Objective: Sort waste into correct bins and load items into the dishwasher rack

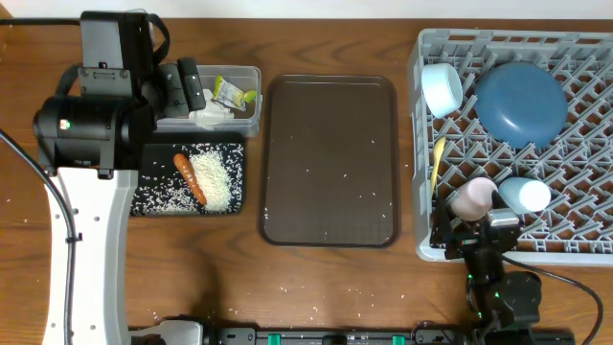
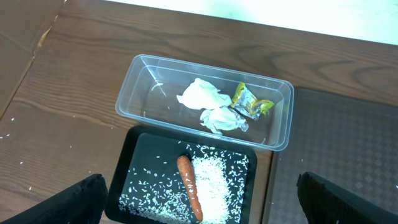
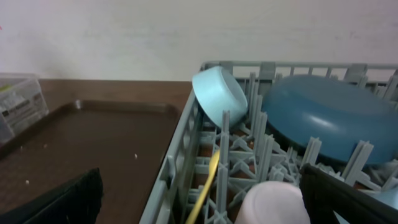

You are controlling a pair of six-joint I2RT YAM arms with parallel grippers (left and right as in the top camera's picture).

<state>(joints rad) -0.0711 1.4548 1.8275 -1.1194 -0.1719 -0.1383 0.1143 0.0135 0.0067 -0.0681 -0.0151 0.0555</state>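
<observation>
The clear tub (image 1: 251, 72) (image 2: 143, 93) holds a crumpled white napkin (image 2: 202, 94) and a yellow-green wrapper (image 2: 249, 102). In front of it the black tray (image 1: 153, 196) (image 2: 140, 162) carries the orange carrot (image 1: 189, 177) (image 2: 188, 186) and a heap of rice (image 2: 217, 186). My left gripper (image 1: 184, 86) (image 2: 214, 208) hangs open above both bins, holding nothing. The grey dishwasher rack (image 1: 584, 244) (image 3: 186, 134) holds the blue bowl (image 1: 520, 103) (image 3: 329, 115), a light-blue cup (image 1: 442, 88) (image 3: 219, 94), the yellow spoon (image 1: 437, 163) (image 3: 208, 180), a pink cup (image 1: 472, 196) (image 3: 267, 202) and a pale bowl (image 1: 525, 195). My right gripper (image 1: 482, 228) (image 3: 205, 208) is open at the rack's near edge.
A large brown serving tray (image 1: 330, 158) (image 3: 93, 143) lies between the bins and the rack, with a few rice grains on it. More grains are scattered on the wooden table (image 1: 316, 287) near the front edge. The left arm's white body (image 1: 91, 249) fills the left side.
</observation>
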